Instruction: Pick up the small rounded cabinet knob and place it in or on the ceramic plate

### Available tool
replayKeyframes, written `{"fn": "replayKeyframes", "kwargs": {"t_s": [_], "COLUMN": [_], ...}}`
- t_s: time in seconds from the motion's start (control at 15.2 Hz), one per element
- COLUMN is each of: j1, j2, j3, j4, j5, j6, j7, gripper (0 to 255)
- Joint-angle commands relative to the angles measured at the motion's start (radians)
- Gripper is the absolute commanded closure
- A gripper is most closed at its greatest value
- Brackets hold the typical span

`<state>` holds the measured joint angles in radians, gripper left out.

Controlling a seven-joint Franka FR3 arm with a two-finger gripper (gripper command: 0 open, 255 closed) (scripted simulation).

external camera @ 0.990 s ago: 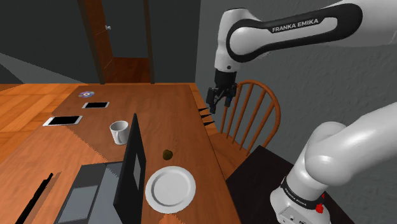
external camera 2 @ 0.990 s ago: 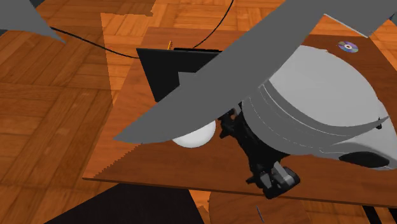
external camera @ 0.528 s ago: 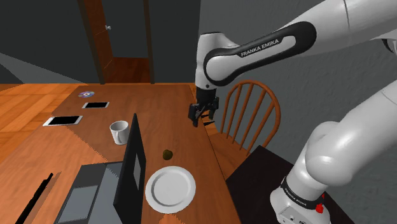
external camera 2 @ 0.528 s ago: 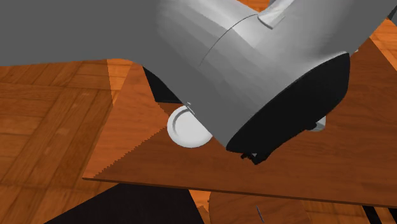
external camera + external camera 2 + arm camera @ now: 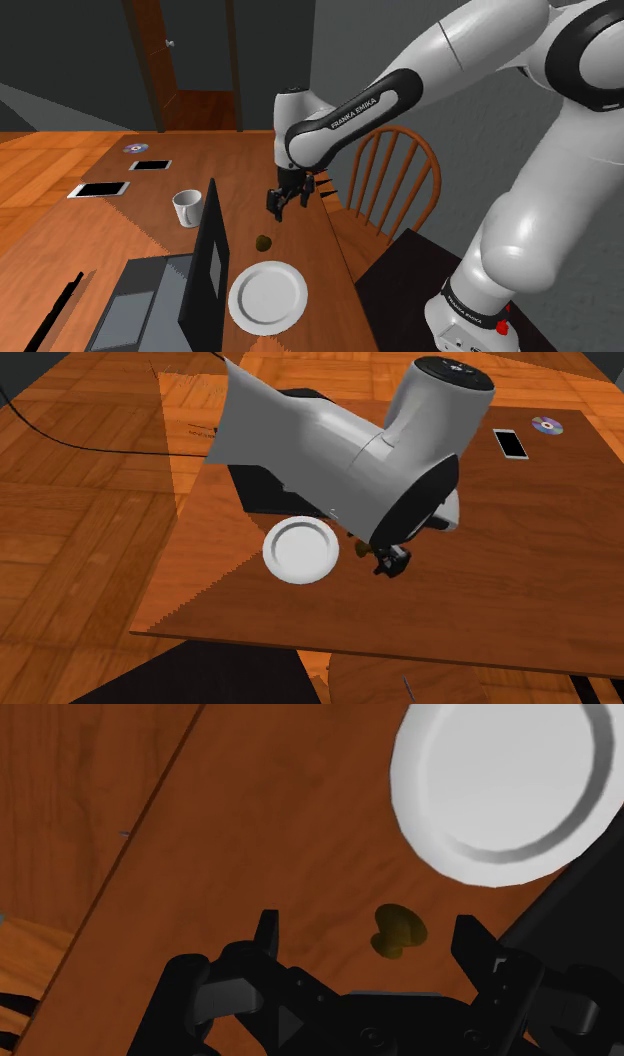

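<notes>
Above the wooden table (image 5: 250, 165), claw (image 5: 367, 923) apart over rounded olive-gold knob (image 5: 398, 931) beside smooth white plate (image 5: 500, 784).

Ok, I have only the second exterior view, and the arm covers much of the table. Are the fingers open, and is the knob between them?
Observer: In the wrist view the gripper is open. The cabinet knob shows on the table between the fingers, and neither touches it.
Operator: Is the gripper down at the knob's height?
Observer: Not yet. In the shoulder view it hangs above the table, with a clear gap down to the knob.
Operator: What is the black shape beside the plate?
Observer: An open laptop with its screen upright, on the shoulder view's left of the plate.
</notes>
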<state>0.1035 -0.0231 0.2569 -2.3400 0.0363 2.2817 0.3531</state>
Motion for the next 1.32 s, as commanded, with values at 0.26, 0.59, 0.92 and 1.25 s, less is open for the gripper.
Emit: {"fn": "replayKeyframes", "kwargs": {"t_s": [0.26,0.59,0.92,1.25], "j1": [0.037,0.076,0.085,0.088], "j2": [0.236,0.375,0.427,0.444], "j3": [0.012,-0.004,-0.016,-0.021], "j4": [0.124,0.212,0.207,0.207], "j5": [-0.109,-0.174,-0.196,-0.203], "j6": [0.102,0.147,0.202,0.218], "j7": [0.111,0.17,0.185,0.19], "gripper": [0,0,0,0]}}
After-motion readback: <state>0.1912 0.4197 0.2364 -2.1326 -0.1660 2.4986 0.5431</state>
